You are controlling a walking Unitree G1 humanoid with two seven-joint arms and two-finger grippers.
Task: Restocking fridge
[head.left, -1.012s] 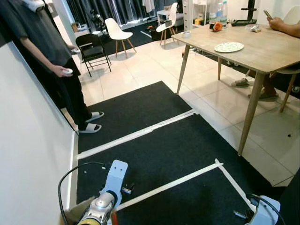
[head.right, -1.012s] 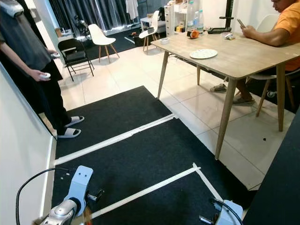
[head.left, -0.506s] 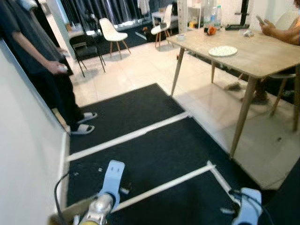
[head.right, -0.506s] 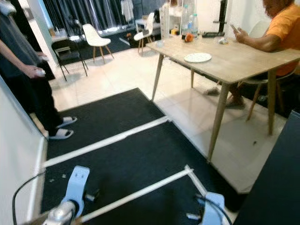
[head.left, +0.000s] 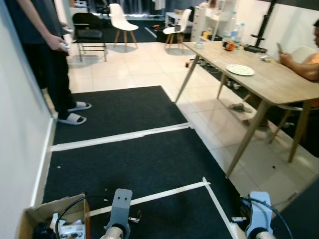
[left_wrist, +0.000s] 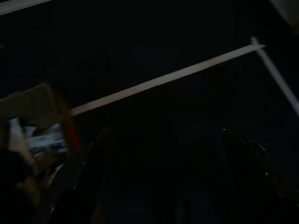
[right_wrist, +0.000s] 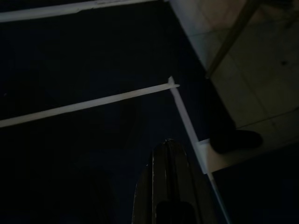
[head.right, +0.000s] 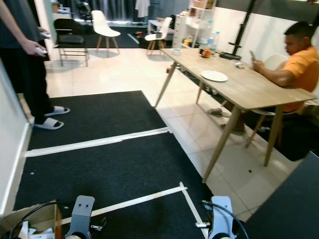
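It looked like a lived-in home's dining area: a long wooden surface [head.right: 249,87] with a plate [head.right: 214,75] and bottles [head.left: 237,33], white chairs [head.left: 121,16] on pale tiled floor [head.left: 144,67], and black mats [head.right: 114,164] marked with white tape [head.right: 94,142].

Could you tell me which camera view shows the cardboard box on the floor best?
The left eye view: the cardboard box sits open at lower left, contents visible. The right eye view cuts it off at the corner; the left wrist view shows it dimly.

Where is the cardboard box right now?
The cardboard box sits on the black mat at the robot's near left, by the white wall, beside the left arm.
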